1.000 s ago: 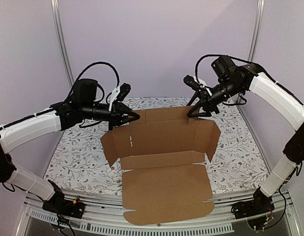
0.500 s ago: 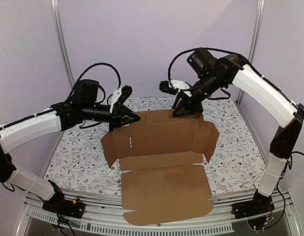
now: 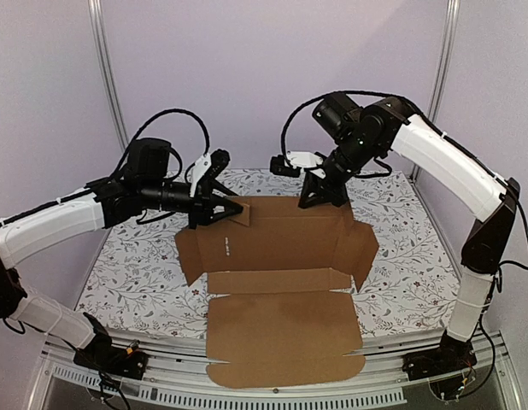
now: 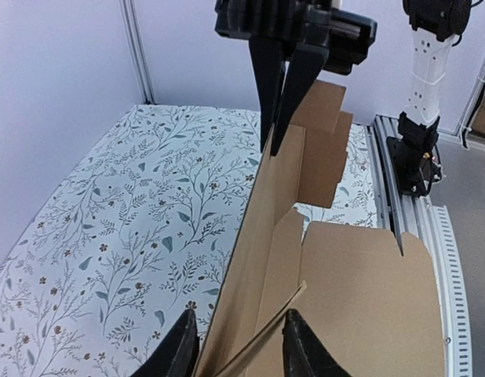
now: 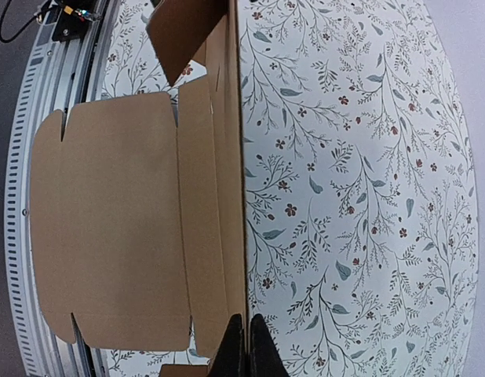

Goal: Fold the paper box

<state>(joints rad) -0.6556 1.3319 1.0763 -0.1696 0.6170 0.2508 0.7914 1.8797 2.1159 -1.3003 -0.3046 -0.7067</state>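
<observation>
The paper box point(image 3: 281, 248) is brown cardboard, lying partly unfolded on the floral table. Its back wall is raised, its side flaps are splayed out, and the wide front panel point(image 3: 281, 337) overhangs the near rail. My right gripper point(image 3: 318, 198) is shut on the top edge of the back wall; in the right wrist view, its tips point(image 5: 244, 349) pinch that edge. At the wall's left end, my left gripper point(image 3: 232, 209) is open. In the left wrist view, its fingers point(image 4: 180, 349) straddle the wall and a small corner flap point(image 4: 262, 338) without pressing them.
A floral cloth covers the table point(image 3: 136, 265). A slotted metal rail point(image 3: 161, 380) runs along the near edge, under the overhanging panel. Upright frame posts point(image 3: 106, 77) stand at the back corners against a plain wall.
The right gripper has moved left along the back wall and closed on its top edge. The left gripper has opened from its pinch. The left corner flap now stands up beside it.
</observation>
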